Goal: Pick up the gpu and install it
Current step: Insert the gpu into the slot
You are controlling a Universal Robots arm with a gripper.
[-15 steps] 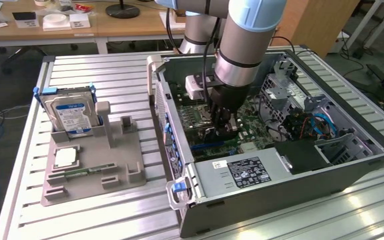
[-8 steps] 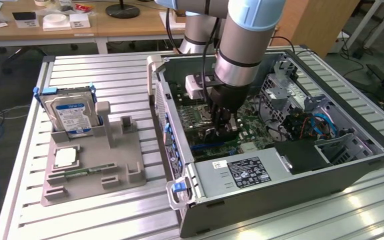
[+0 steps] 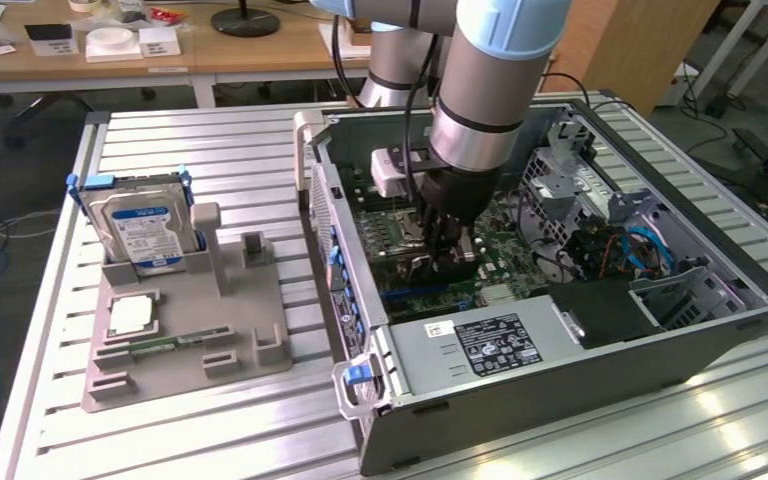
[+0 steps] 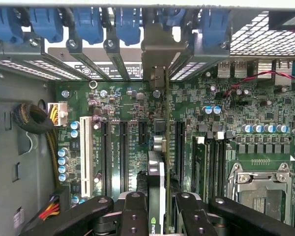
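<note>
Gripper (image 4: pixel 160 209): clamped narrow on gpu (image 4: pixel 157 167), card edge-on to mobo (image 4: pixel 123 113), bracket (image 4: pixel 156 54) toward case (image 3: pixel 704 335) rear (prob. lined up so it seats straight).

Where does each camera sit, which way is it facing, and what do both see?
Exterior view: off the robot, raised, looking down at the open case; the arm and gripper reach into it.
Wrist view: on the wrist, facing the motherboard; fingers grip the gpu edge-on.
Shared: gripper and motherboard.
</note>
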